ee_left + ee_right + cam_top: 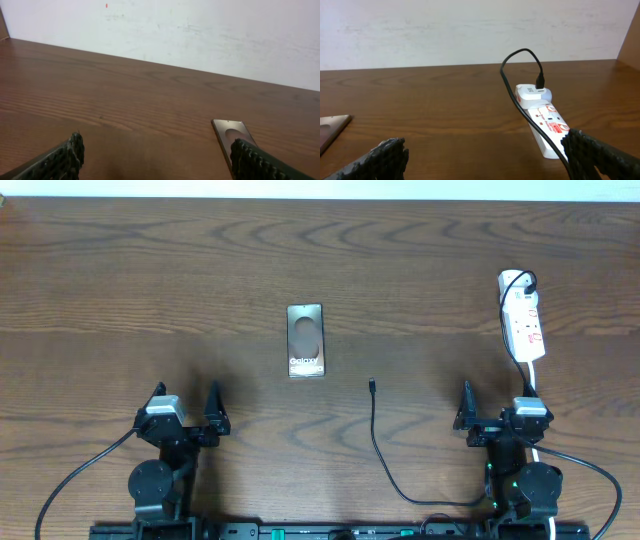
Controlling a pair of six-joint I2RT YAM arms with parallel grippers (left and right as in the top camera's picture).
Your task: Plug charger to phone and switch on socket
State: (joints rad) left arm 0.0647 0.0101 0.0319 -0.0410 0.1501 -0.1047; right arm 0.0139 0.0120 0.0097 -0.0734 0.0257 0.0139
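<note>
The grey-bronze phone (305, 340) with white "Galaxy" lettering lies flat at the table's middle; it also shows in the left wrist view (229, 138) and at the left edge of the right wrist view (330, 127). The black charger cable (376, 442) lies on the table, its plug tip (371, 385) free, right of the phone. The white socket strip (523, 325) lies at the far right, with a white adapter and the black cable plugged in at its far end (534, 94). My left gripper (187, 406) and right gripper (493, 404) are open and empty near the front edge.
The strip's white cord (533, 376) runs from the strip down towards the right arm. A pale wall (470, 30) stands behind the table's far edge.
</note>
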